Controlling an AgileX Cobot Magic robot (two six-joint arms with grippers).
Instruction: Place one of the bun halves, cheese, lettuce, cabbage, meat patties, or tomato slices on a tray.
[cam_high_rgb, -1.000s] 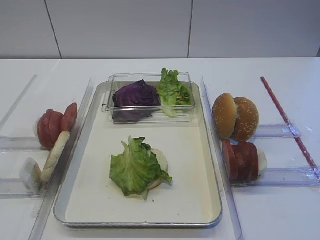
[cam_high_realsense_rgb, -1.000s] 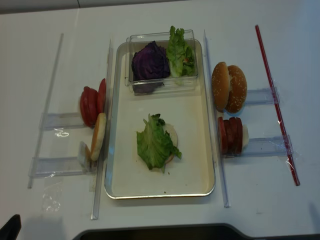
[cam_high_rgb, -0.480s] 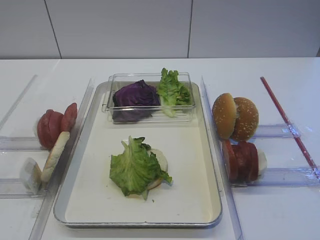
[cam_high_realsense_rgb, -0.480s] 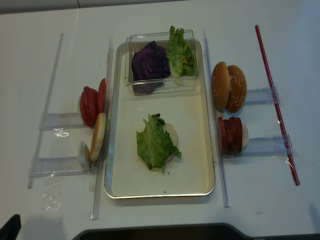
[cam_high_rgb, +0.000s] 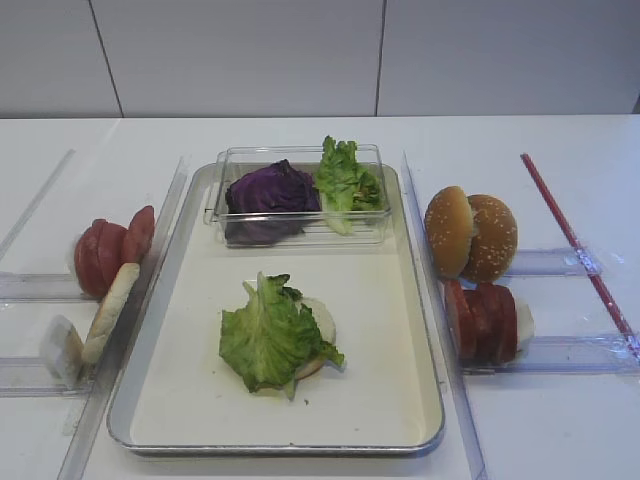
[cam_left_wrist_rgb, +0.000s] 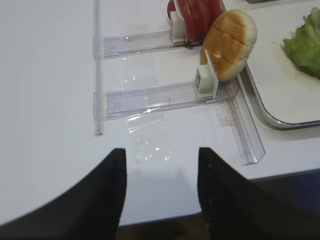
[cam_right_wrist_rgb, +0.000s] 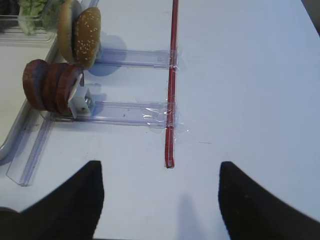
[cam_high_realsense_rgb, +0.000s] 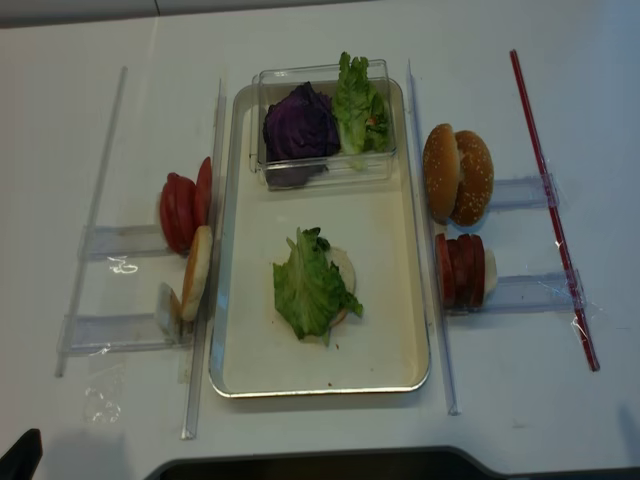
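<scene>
A lettuce leaf (cam_high_rgb: 268, 335) lies over a pale bun disc (cam_high_rgb: 322, 322) in the middle of the silver tray (cam_high_rgb: 390, 300). At the tray's back, purple cabbage (cam_high_rgb: 270, 190) and more lettuce (cam_high_rgb: 345, 180) share a box. Two sesame bun halves (cam_high_rgb: 470, 235) and meat patties (cam_high_rgb: 482, 322) stand on edge right of the tray. Tomato slices (cam_high_rgb: 110, 250) and another bun half (cam_left_wrist_rgb: 229, 45) stand on its left. No cheese shows. My right gripper (cam_right_wrist_rgb: 160, 167) is open over bare table. My left gripper (cam_left_wrist_rgb: 161, 152) is open near the table's front edge. Both are empty.
The clear plastic box (cam_high_rgb: 300, 195) sits inside the tray's far end. Clear plastic rails (cam_left_wrist_rgb: 150, 95) hold the food on both sides of the tray. A long red strip (cam_right_wrist_rgb: 172, 75) is taped to the table at the right. The table's front edge (cam_left_wrist_rgb: 225, 180) is near.
</scene>
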